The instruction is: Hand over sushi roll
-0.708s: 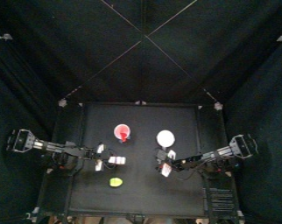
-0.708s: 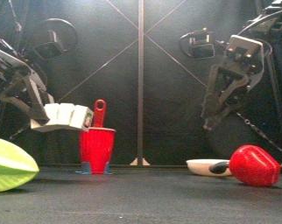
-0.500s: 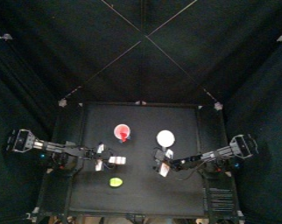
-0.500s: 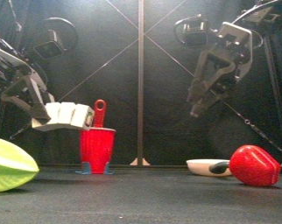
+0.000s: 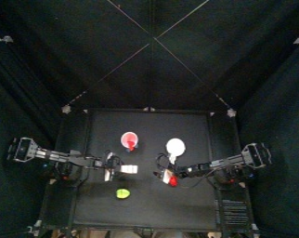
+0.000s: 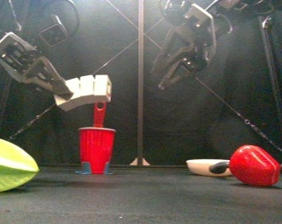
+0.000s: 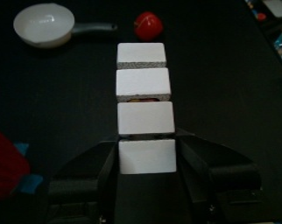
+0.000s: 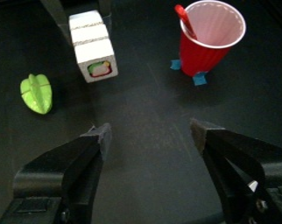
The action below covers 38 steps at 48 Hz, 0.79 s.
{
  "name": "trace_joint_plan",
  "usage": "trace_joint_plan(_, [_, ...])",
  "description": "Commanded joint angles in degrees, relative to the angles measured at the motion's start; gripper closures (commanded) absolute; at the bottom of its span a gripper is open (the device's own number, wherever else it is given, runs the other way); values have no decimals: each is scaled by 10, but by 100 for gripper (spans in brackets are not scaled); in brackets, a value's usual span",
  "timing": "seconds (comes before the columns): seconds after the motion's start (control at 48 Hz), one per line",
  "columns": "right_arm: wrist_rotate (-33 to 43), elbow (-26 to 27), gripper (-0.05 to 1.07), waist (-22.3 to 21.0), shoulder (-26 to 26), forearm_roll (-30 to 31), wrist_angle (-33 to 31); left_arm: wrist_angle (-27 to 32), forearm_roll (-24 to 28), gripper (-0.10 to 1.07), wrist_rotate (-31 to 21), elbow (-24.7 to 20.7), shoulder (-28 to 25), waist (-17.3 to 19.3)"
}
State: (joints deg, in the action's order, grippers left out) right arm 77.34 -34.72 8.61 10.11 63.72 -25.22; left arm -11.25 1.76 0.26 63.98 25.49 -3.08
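The sushi roll [image 7: 144, 92] is a row of white blocks with dark bands, and my left gripper [image 7: 147, 142] is shut on its near end. In the front view the sushi roll [image 6: 88, 89] hangs tilted above the red cup [image 6: 96, 150], held out from the left gripper [image 6: 61, 87]. From above, the roll [image 5: 127, 170] points toward the table's middle. My right gripper [image 8: 155, 150] is open and empty, facing the roll [image 8: 92, 48] with a gap between them. It hangs high right of the roll [image 6: 172, 66] and sits just right of the middle [image 5: 164, 173].
The red cup holds a red spoon. A green leaf-shaped piece [image 6: 9, 164] lies at the front left. A white pan [image 6: 207, 166] and a red rounded piece [image 6: 255, 165] sit at the right. In the top view the pan [image 5: 175, 146] lies behind the right gripper.
My left gripper has lifted the sushi roll and carried it toward the middle. My right gripper has risen and swung left toward the roll.
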Motion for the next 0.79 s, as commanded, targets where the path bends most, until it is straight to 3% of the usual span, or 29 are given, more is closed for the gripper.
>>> trace_joint_plan(0.0, [1, 27, 1, -5, -4, 8, 1, -17, 3, 50, 1, -23, -9, -1])
trace_joint_plan(0.333, [0, 83, 1, -2, -45, 40, 32, -44, 23, 50, 2, -61, -50, 3])
trace_joint_plan(0.771, [-1, 101, 1, -1, -71, 52, 81, -88, 27, 50, 2, -68, -68, 14])
